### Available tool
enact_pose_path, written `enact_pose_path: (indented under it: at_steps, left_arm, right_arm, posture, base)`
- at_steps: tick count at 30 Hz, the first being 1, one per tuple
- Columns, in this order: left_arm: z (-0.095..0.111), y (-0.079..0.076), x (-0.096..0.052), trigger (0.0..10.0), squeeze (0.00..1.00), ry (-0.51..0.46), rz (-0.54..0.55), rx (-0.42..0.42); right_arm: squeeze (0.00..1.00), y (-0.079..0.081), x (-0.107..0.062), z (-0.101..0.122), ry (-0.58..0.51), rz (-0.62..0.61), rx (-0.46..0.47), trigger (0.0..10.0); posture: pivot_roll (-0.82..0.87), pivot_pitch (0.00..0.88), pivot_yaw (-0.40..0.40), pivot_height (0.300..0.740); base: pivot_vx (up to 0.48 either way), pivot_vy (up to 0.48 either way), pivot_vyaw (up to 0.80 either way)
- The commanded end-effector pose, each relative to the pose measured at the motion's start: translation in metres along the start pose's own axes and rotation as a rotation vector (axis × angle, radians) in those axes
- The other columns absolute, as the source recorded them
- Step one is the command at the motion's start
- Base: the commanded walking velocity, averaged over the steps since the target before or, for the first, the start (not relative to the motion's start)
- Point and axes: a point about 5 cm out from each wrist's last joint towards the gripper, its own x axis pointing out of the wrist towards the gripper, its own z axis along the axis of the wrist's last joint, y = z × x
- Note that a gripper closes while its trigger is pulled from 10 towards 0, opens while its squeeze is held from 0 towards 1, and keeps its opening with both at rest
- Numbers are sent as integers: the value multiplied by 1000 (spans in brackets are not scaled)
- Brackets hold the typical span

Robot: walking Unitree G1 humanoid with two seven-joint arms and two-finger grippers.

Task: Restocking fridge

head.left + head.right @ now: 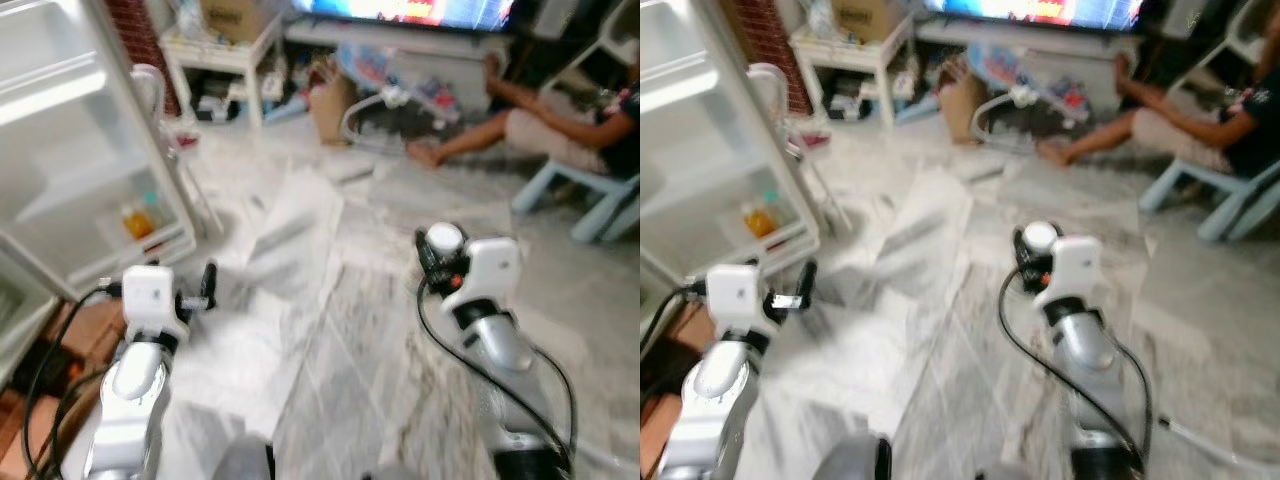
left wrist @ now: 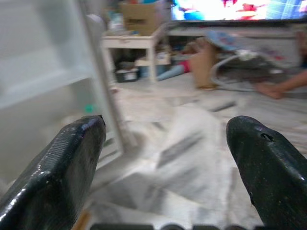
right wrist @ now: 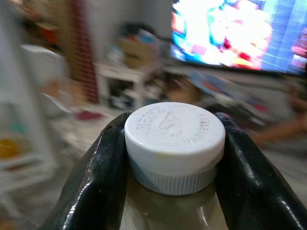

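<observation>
The open white fridge (image 1: 70, 150) stands at the left, an orange container (image 1: 137, 222) on its lower door shelf. The right pincer (image 3: 172, 158) is raised over the grey marble floor (image 1: 330, 330), clamped on a white-capped bottle (image 3: 174, 143). The left pincer (image 2: 165, 158) points ahead, past the fridge door, its 2 fingers spread apart.

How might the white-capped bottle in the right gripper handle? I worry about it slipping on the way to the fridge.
The bottle is pinched just under its ribbed white cap, so the ridges probably resist sliding. The right gripper holds only the neck, so its body may swing.
</observation>
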Motion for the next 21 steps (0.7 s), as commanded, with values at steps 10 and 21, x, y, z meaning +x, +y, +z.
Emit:
enact_pose_path:
  at_steps: [10,21]
  left_arm:
    - [1,-7,1,10000,0,8,-10,15]
    - [3,-14,6,10000,0,1,-31,5]
  right_arm:
    - [0,-6,3,12,-43,-4,-28,10000]
    - [0,-1,10,13,-46,47,-35,10000]
  posture:
    - [-36,51,-21,740]
    - [-36,59,-27,740]
  base:
    - [0,50,400]
    - [0,471,353]
